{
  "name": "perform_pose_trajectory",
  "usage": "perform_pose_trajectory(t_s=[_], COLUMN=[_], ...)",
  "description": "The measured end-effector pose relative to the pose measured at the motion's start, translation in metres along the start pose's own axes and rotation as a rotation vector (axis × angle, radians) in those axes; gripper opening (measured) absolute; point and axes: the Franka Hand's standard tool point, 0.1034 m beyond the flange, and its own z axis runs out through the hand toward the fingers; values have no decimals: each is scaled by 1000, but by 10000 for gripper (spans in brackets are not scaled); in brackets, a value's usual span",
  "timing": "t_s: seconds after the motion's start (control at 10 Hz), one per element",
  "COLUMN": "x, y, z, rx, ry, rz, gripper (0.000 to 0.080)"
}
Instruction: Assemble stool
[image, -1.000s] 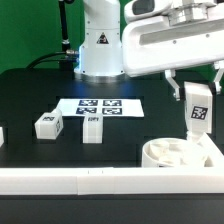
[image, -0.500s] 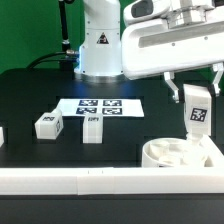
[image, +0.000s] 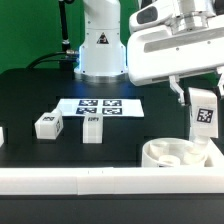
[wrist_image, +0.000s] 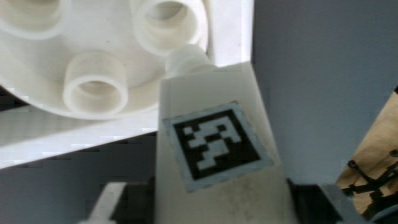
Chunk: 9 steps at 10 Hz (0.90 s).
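One leg (image: 203, 114) clamped near-upright in end effector (image: 202, 96), arm pointing down over seat disc (image: 163, 153).

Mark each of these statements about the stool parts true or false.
1. The claw grips a white blocky plastic leg close to the round white seat disc. True.
2. Three legs lie loose. True: three loose legs lie on the black table.
3. The seat disc sits at the exterior view's left. False: it sits at the right.
4. The gripped leg bears a black-and-white square tag. True.
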Motion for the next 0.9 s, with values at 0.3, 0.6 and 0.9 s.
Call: perform_pose_trajectory(t_s=[0.3,0.6,0.9], x=[0,-6,-13], y=[0,17,13], z=[0,0,-1], rx=[0,-17,-14], ry=[-1,-4,-1], rz=[-2,-5,-13], gripper=[327,327,327])
